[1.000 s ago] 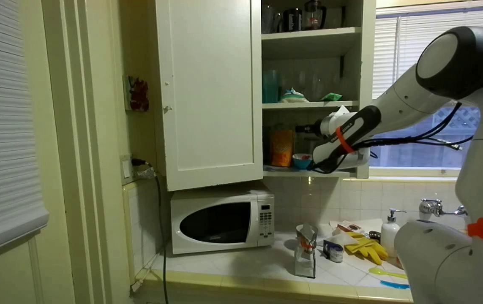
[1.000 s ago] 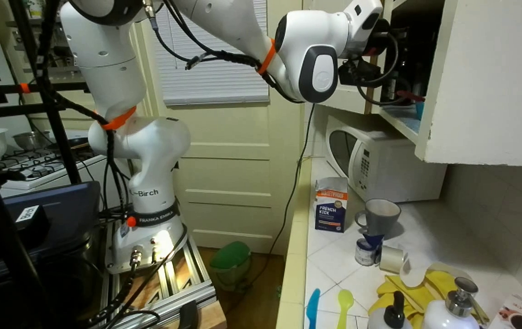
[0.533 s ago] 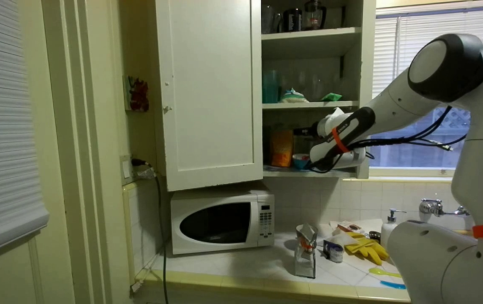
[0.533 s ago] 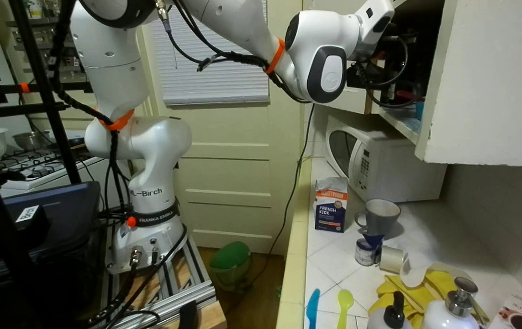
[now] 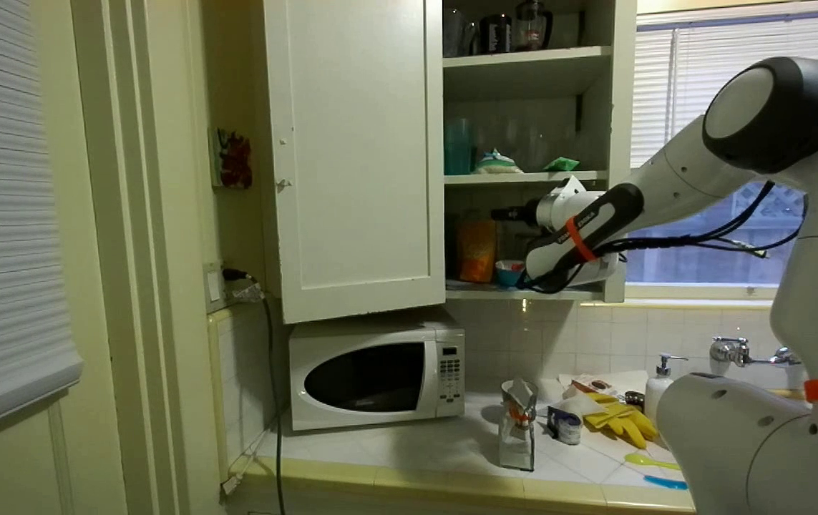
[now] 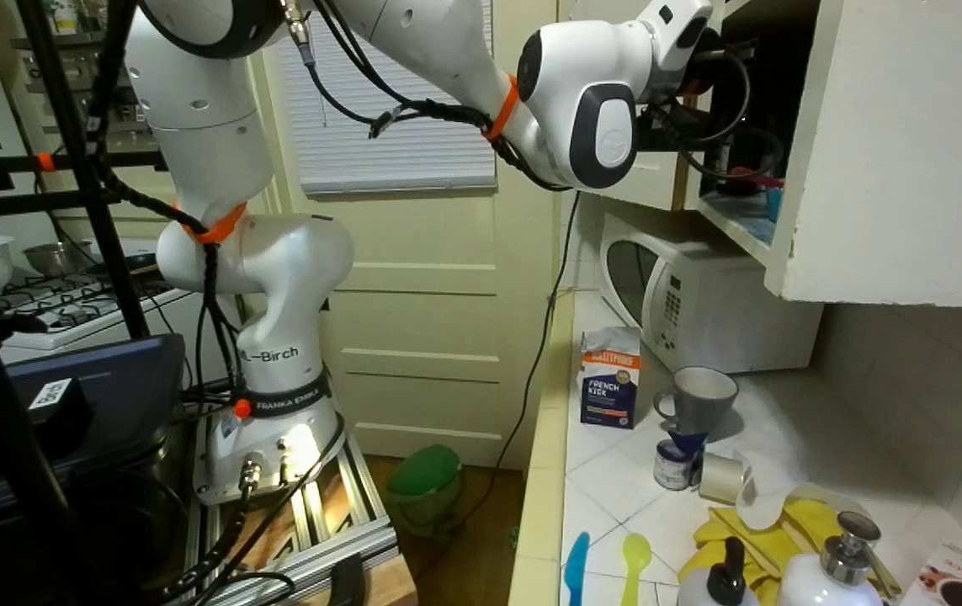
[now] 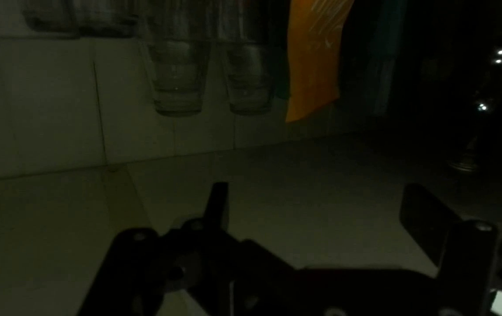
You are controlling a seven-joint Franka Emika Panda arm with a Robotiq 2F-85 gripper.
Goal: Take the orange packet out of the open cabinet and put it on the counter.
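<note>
Labels you can read

You can read "BULLETPROOF" and "FRENCH KICK" on the coffee bag, "FRANKA EMIKA" on the black base band, and "L-Birch" on the white arm link above it. White lettering on the black cup is too small.

Dark wrist view, brighter exterior views

The wrist view is murky — the gripper is a black silhouette, the glasses faint and soft, the packet a muted orange, with 3 bright glints far right. In an exterior view, the window looks bluish and a soft shadow lies on the counter. In an exterior view, glare whitens the robot base — the cabinet is nearly black inside.
</note>
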